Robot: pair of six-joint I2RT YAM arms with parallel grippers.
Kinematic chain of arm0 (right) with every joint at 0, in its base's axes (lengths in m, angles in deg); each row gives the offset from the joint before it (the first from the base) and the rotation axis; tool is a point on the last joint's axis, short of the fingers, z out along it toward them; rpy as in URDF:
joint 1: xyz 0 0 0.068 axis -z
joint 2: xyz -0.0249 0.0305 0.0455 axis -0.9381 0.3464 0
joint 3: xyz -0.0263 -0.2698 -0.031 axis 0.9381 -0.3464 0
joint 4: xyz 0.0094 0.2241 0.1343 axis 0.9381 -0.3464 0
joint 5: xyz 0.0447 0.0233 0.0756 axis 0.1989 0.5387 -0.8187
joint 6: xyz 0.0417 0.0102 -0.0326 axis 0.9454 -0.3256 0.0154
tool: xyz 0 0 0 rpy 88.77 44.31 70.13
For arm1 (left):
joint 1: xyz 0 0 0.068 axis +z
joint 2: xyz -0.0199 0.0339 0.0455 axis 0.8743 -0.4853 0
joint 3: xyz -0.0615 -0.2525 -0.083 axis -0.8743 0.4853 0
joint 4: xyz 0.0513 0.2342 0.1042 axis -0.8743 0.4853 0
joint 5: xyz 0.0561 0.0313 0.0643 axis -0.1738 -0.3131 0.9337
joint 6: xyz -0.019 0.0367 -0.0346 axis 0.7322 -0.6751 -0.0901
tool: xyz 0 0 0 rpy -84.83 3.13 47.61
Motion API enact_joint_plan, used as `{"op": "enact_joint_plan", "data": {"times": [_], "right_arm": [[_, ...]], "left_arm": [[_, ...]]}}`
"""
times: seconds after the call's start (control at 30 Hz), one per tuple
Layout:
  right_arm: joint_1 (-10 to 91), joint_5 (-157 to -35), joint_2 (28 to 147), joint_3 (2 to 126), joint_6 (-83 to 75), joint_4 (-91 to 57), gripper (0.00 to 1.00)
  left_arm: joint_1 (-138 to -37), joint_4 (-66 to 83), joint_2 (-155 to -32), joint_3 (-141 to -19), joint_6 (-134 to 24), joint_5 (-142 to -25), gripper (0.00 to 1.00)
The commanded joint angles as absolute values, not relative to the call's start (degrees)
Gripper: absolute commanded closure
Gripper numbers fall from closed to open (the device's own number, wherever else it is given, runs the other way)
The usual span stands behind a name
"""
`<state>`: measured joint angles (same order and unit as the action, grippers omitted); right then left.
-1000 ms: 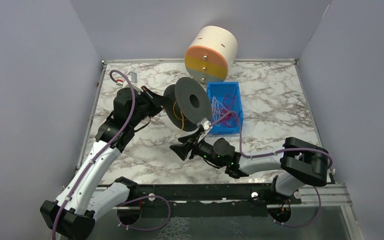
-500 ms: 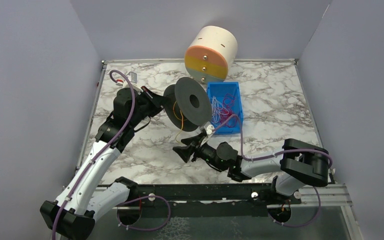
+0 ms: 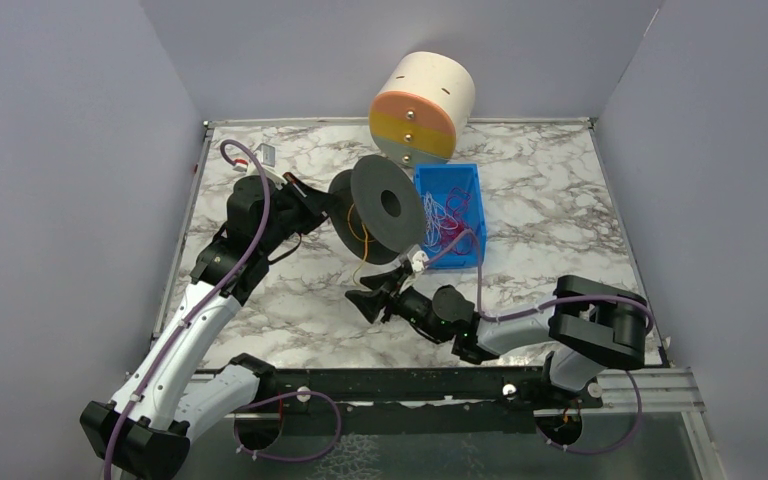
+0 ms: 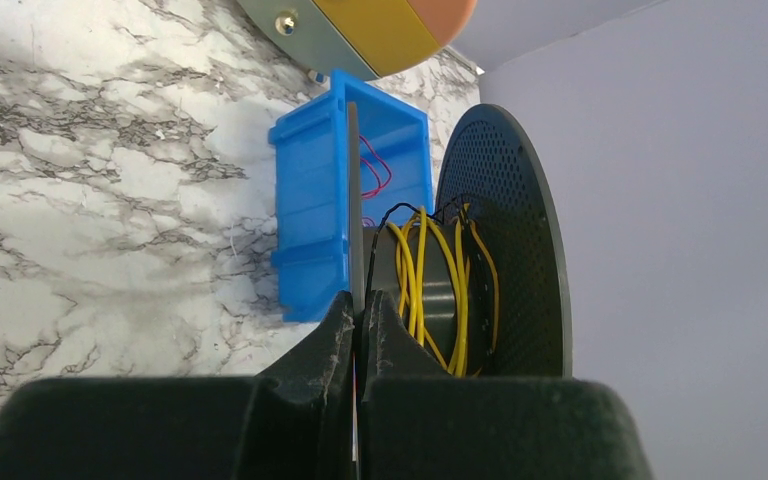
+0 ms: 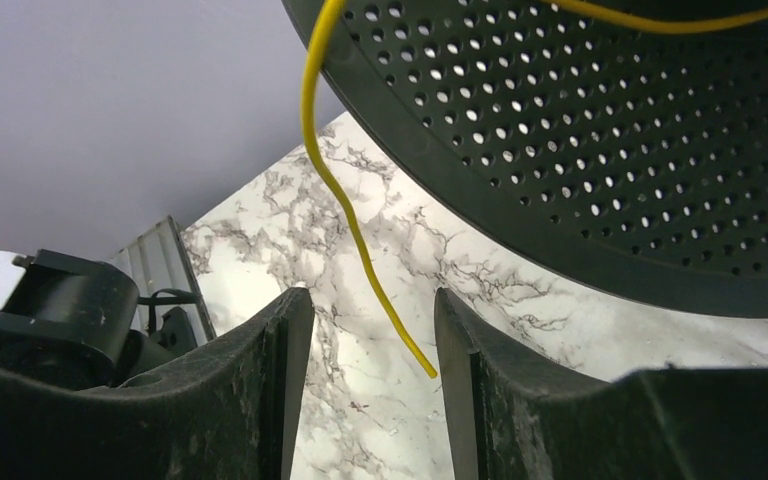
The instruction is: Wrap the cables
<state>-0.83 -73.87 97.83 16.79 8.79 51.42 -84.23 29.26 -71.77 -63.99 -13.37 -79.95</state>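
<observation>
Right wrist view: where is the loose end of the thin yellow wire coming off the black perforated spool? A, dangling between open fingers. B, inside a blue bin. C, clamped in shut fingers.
A: the thin yellow wire ends in the gap of the open right gripper, below the black perforated spool.

Grey-veined white marble desk [image 3: 560, 200], bright plastics, dark spool [image 3: 385, 205].
The spool is black, dotted with holes, wound with yellow cables [image 4: 418, 280]; blue bin [image 4: 310, 220] upper centre holds red, purple and white ones; drum [image 3: 422, 95] at top: cream, orange, yellow bands.
</observation>
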Motion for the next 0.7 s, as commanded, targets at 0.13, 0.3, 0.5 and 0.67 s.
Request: {"op": "enact_joint_plan", "data": {"times": [0.13,0.3,0.5,0.67], "right_arm": [[-1.28,-72.55,100.73,18.95,7.56,55.95,0.56],[-1.28,-72.20,100.60,19.07,7.83,55.35,0.70],[-1.28,-70.67,100.02,18.40,7.85,54.92,0.98],[-1.32,-69.98,97.92,16.79,7.64,54.78,0.99]], "left_arm": [[-84.14,23.33,-70.00,-65.01,-10.99,-82.80,1.00],[-84.09,23.07,-70.08,-64.90,-10.78,-83.03,1.00],[-84.08,22.93,-70.13,-64.98,-10.69,-82.89,1.00],[-84.08,22.84,-70.26,-65.51,-10.79,-82.91,1.00]]}}
